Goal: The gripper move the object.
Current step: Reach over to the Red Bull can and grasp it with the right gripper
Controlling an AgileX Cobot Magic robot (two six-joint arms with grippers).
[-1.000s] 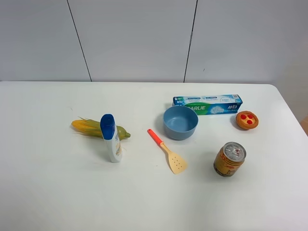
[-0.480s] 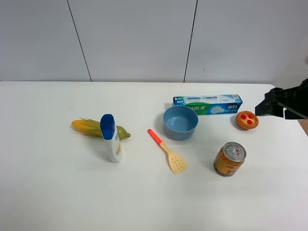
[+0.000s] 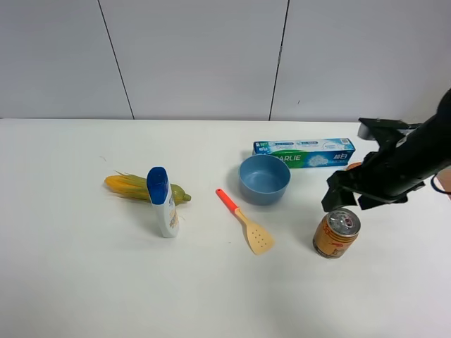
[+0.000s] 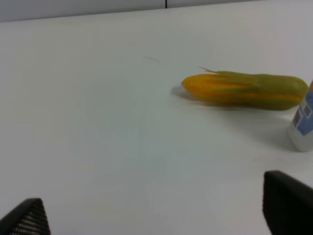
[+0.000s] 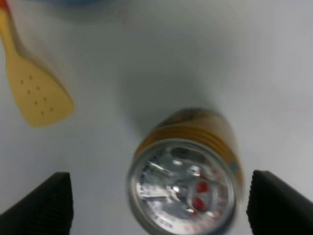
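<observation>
Your right gripper (image 3: 356, 199) has swung in from the 3 o'clock edge of the worktop (image 3: 70, 282). Half a second ago only its tip showed there, and a second ago it was out of sight. It now hangs just at the 12 o'clock side of the can (image 3: 336, 232), and its arm covers almost all of the tart (image 3: 351, 167). Nothing else has shifted.

From the left, the corn cob (image 3: 144, 189) lies on its side toward 9 o'clock on the worktop. The blue-capped bottle (image 3: 162, 202) stands upright at the cob's 5 o'clock. The orange-handled spatula (image 3: 245, 222) lies flat near the middle, blade toward 5 o'clock. The blue bowl (image 3: 264, 179) sits at the spatula's 1 o'clock, with the toothpaste box (image 3: 304, 153) just beyond it, again at 1 o'clock. The can stands upright at the bowl's 4 o'clock, apart from it and untouched.

In the right wrist view the fingers (image 5: 36, 203) are spread wide, one on each side of the can's silver top with a gap at each, gripping nothing. Your left gripper (image 4: 156, 215) is likewise spread wide and empty, well above bare worktop, with the corn cob ahead of it.
</observation>
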